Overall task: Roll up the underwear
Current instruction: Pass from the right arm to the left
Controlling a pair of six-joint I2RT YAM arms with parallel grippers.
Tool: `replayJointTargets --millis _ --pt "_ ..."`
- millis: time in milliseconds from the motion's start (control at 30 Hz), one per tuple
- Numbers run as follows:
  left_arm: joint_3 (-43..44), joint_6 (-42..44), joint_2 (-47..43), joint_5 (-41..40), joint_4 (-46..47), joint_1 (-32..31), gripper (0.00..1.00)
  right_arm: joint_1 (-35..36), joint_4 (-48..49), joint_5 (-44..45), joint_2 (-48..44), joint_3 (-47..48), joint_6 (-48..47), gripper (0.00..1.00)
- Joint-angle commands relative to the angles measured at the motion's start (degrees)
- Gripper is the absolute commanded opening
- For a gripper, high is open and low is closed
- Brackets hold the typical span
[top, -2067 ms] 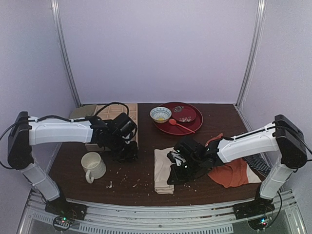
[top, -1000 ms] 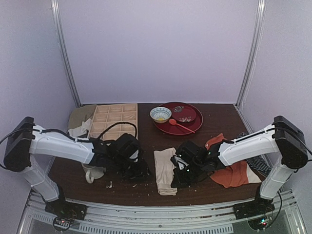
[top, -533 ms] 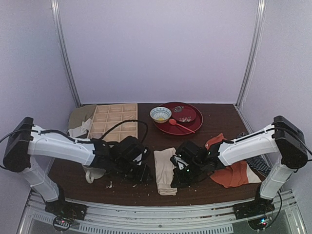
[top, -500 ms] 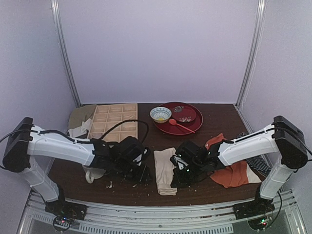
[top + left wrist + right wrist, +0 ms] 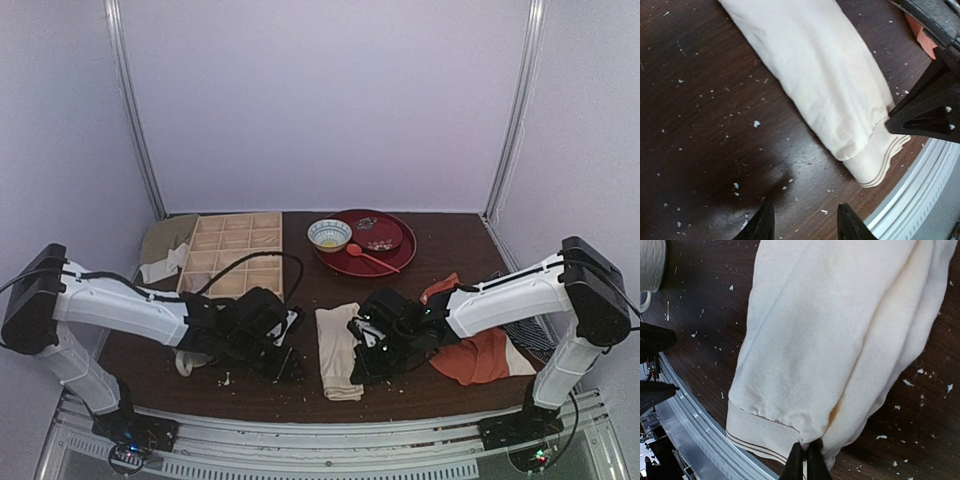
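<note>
The long, folded, cream-white cloth underwear (image 5: pixel 336 350) lies on the dark brown wooden bench (image 5: pixel 450 245), near the front edge, between the two arms. The left pincer (image 5: pixel 805 225) is open wide, low down, just beside the underwear and not touching it. The right pincer (image 5: pixel 806 457) is shut tight, with its tips against the striped hem. I cannot tell if it nips the cloth.

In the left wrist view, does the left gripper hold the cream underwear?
No, the left gripper is open over the dark table, and the underwear lies apart from its fingers.
</note>
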Motion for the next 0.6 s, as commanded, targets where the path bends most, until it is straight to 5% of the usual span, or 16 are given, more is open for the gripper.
replayJointTargets --millis 0,300,567 --pt "-0.17 -8.5 -1.41 3.14 5.8 -1.04 0.59 0.12 -1.7 1.25 0.55 0.72 -0.67 0.0" --pt "1.4 -27.44 5.69 15.97 11.41 0.04 0.59 0.12 -0.53 1.12 0.25 -0.42 -0.67 0.0" --pt "-6.98 -43.03 10.41 18.84 32.83 0.75 0.59 0.1 0.52 0.72 -0.43 -2.32 -0.52 0.0"
